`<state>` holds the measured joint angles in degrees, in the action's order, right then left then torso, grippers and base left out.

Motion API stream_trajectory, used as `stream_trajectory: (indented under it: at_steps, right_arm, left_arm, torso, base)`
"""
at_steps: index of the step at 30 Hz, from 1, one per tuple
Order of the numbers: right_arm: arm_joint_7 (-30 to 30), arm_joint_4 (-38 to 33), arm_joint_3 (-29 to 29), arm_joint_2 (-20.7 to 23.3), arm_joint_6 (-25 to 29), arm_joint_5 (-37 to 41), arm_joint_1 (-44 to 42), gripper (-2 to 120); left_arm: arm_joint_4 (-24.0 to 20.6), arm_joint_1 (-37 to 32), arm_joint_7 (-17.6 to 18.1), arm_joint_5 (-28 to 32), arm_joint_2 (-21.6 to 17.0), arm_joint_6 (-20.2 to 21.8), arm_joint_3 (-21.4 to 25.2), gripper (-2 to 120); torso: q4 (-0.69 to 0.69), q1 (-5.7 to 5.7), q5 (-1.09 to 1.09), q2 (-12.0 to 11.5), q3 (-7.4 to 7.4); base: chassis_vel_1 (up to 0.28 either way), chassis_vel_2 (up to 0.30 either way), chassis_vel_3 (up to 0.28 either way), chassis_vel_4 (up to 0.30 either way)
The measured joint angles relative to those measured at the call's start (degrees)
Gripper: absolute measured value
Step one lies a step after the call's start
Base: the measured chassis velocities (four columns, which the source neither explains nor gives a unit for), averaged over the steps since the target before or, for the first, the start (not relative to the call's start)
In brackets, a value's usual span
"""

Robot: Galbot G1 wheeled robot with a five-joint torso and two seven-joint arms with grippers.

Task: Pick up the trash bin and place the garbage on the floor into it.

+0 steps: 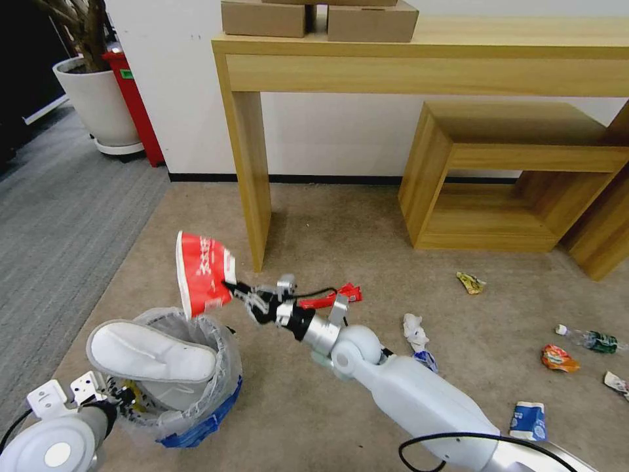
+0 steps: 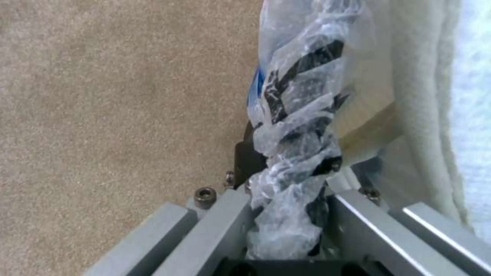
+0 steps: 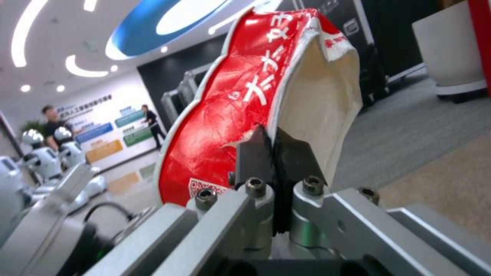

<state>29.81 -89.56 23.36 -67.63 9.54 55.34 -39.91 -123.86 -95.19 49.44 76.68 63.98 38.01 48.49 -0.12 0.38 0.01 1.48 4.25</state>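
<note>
**Trash bin held by its liner while a red paper cup hangs above its mouth**

The trash bin [image 1: 196,419], a small round blue tub with a black rim and a crinkled clear plastic liner, sits low on the beige short-pile carpet floor [image 1: 341,216]. A white slipper [image 1: 154,354] lies sole-up across the bin's mouth, covering much of the opening, with yellow litter tucked beneath it.

The left claw [image 1: 98,391] is at the near side of the bin. In the left wrist view its fingers [image 2: 358,214] are clamped on the bunched liner, most likely to steady the bin and keep it ready to lift.

Just above the bin's far rim hangs a large crumpled red-and-white paper cup. The right claw [image 1: 234,288] pinches it by one edge, pads pressed shut on the torn corner, so the cup dangles freely. This looks like the move to the release pose; with the slipper taking up room, the cup may catch on the rim or slide off.

Beyond the bin, more garbage waits: a red wrapper strip [image 1: 331,296], white tissues [image 1: 414,331], a yellow-green wrapper [image 1: 470,282], an orange packet [image 1: 559,358], a small clear bottle with a green label [image 1: 593,340] and a blue-and-white carton [image 1: 528,420]. The wooden desk [image 1: 419,62] stands farther from the bin.
</note>
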Motion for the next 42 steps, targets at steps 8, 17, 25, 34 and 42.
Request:
stream_trajectory:
  at_steps: [8, 17, 25, 34, 42]
  right_arm:
    - [0.23, -1.83, 3.54, 4.88, -0.02, -0.6, -0.92, 0]
    - [-0.04, 0.04, 9.0, 4.16, 0.08, -2.68, -0.43, 0]
    - [-0.2, 3.72, 13.03, 0.3, 0.53, -4.35, 0.76, 0]
    - [-1.28, 7.08, 15.05, -2.0, 1.71, -6.08, 1.98, 0]
    - [-3.78, 9.69, 16.22, -4.27, 2.8, -8.54, 2.36, 0]
  left_arm:
    - [0.63, 0.34, 0.01, -0.03, 0.26, 0.0, -0.16, 0]
    - [0.45, 0.28, 0.09, -0.62, 1.12, 0.07, -0.18, 0]
    - [-0.23, -0.21, 0.1, -1.62, 2.38, 0.17, -0.29, 0]
    - [-1.34, -1.0, 0.1, -2.59, 3.71, 0.36, -0.33, 0]
    - [-1.84, -1.35, 0.06, -2.93, 4.07, 0.46, -0.46, 0]
  torso:
    - [-0.01, 0.0, 0.0, 0.0, 0.0]
    - [0.0, 0.0, -0.01, 0.0, 0.0]
    - [0.0, 0.0, -0.01, 0.0, 0.0]
    - [0.0, 0.0, -0.02, 0.0, 0.0]
    - [0.0, 0.0, -0.01, 0.0, 0.0]
  base:
    - [0.0, 0.0, 0.0, 0.0]
    - [0.0, 0.0, 0.0, 0.0]
    - [0.0, 0.0, 0.0, 0.0]
    - [0.0, 0.0, 0.0, 0.0]
    - [0.0, 0.0, 0.0, 0.0]
